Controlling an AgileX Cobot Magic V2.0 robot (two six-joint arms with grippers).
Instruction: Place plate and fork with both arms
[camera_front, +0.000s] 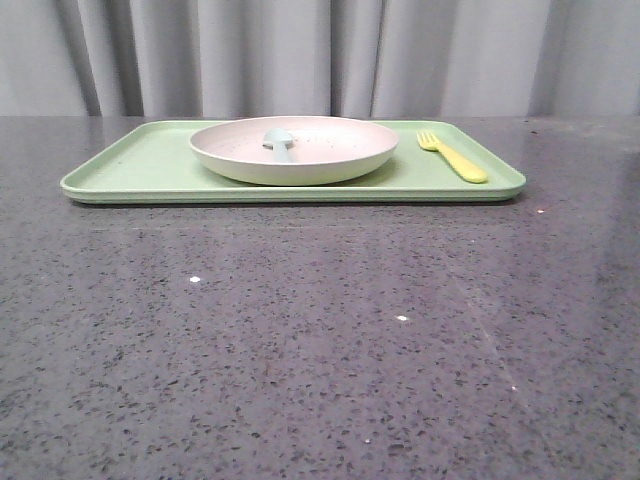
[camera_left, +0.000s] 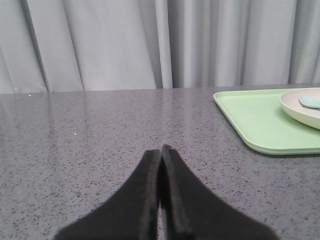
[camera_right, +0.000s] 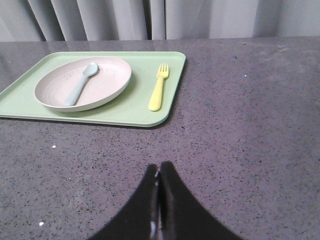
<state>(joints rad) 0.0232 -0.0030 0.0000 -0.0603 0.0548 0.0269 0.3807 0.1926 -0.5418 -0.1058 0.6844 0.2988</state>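
The pale pink speckled plate (camera_front: 320, 150) (camera_right: 107, 82) (camera_left: 300, 111) rests in the middle of the light green tray (camera_front: 140, 165) (camera_right: 135, 110) (camera_left: 255, 117). A yellow fork (camera_front: 452, 156) (camera_right: 159, 88) lies flat on the tray just right of the plate, tines pointing away from me. Neither gripper appears in the front view. My left gripper (camera_left: 161, 150) is shut with nothing in it, low over bare table well left of the tray. My right gripper (camera_right: 159, 167) is shut and empty too, over the table in front of the tray's right end.
A pale blue utensil (camera_front: 279, 142) (camera_right: 80, 85) (camera_left: 310, 101) lies inside the plate. The dark speckled tabletop (camera_front: 320, 340) stretches wide in front of the tray. Grey curtains (camera_front: 320, 55) hang behind the table's far edge.
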